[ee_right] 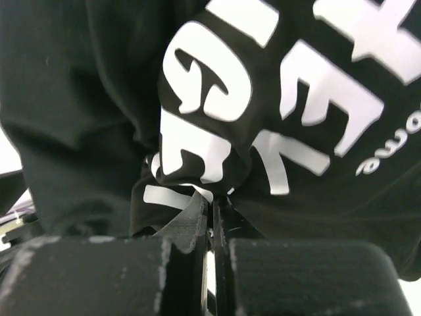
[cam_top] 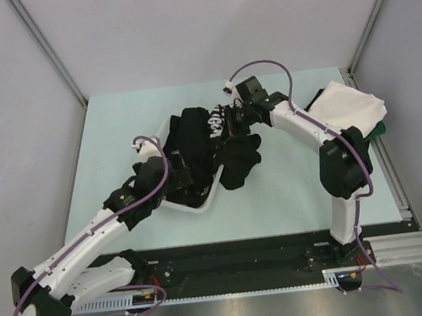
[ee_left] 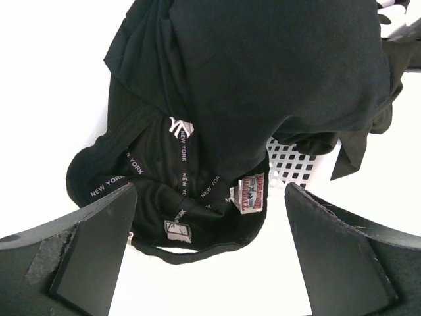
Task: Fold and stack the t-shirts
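Centre of the table [cam_top: 117, 138], seen from the top: the right gripper [ee_right: 212, 214] has its jaws clenched on a small fold of the lettered black t-shirt [ee_right: 276, 105], right at the lower edge of the white block print. The left gripper [ee_left: 210, 197], jaws spread wide and grasping nothing, hangs over the white slotted basket [ee_left: 296, 164]. There a black cap [ee_left: 164, 197] with "NEW YORK" tape lies beneath the heap of black t-shirts [cam_top: 195, 148]. The pinch looks thin, so a pull could slip off the cloth. With the shirts tangled and nothing pinning them, it could also drag the whole heap along, perhaps the basket too. The lettered shirt is bunched, so neck and hem cannot be told apart, though its print faces up. The heap's long axis runs from upper centre toward lower centre of the top view, with one lobe spilling right. A folded white t-shirt [cam_top: 349, 102] sits on a dark green t-shirt [cam_top: 381, 130] at the upper right.
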Available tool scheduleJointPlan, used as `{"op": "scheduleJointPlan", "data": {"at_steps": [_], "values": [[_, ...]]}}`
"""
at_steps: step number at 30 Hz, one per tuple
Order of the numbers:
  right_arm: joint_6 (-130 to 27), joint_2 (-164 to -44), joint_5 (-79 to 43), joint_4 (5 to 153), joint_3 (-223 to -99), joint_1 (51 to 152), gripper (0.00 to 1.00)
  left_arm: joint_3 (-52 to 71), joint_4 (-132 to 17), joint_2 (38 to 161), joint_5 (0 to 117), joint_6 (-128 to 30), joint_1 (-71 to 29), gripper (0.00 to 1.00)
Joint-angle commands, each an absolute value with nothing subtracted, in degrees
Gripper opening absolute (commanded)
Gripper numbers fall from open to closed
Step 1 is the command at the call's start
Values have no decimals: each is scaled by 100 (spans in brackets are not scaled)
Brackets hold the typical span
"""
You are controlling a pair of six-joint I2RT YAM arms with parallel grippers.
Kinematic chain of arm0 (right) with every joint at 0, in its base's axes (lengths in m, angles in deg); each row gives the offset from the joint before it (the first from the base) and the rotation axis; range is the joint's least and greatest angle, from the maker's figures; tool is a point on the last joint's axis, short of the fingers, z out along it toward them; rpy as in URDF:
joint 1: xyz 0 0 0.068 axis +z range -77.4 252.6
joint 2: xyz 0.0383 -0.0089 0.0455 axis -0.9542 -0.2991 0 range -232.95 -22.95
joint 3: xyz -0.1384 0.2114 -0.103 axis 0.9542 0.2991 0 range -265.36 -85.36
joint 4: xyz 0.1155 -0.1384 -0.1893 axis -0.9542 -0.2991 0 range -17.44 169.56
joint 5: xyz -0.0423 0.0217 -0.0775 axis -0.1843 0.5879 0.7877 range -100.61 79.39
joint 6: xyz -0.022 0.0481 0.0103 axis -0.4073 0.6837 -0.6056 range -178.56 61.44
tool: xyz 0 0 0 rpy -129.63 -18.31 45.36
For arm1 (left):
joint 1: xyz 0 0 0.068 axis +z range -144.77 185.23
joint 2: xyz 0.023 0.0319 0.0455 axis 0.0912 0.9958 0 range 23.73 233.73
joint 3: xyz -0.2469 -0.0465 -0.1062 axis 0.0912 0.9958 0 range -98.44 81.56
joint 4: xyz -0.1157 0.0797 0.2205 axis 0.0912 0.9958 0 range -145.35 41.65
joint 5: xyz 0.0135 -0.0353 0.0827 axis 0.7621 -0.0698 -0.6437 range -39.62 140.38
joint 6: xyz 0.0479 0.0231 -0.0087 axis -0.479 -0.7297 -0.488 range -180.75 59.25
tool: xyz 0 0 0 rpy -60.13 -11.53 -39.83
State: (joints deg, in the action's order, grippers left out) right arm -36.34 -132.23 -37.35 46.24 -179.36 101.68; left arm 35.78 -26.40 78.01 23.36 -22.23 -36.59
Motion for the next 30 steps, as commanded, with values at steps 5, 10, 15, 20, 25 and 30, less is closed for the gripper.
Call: {"op": "scheduleJointPlan", "data": {"at_steps": [5, 10, 15, 20, 25, 30], "values": [[-4615, -13422, -2135, 3660, -20328, 10020, 0, 3541, -2574, 7541, 2199, -2191, -3625, 100], [-4915, -13650, -1466, 3131, -21682, 9581, 0, 3576, -2565, 7523, 2234, -2199, -3625, 100], [-4898, -13721, -1465, 3148, -22229, 8993, 0, 3603, -2530, 7480, 2270, -2199, -3625, 99], [-4801, -13616, -1632, 3096, -22414, 8736, 0, 3656, -2450, 7339, 2278, -2191, -3625, 99], [-4265, -13396, -2518, 2894, -22370, 8937, 0, 3761, -2529, 7277, 2305, -2164, -3625, 99], [-4230, -13220, -3090, 2209, -22291, 9509, 0, 3700, -2652, 7418, 2428, -2155, -3625, 100]]}}
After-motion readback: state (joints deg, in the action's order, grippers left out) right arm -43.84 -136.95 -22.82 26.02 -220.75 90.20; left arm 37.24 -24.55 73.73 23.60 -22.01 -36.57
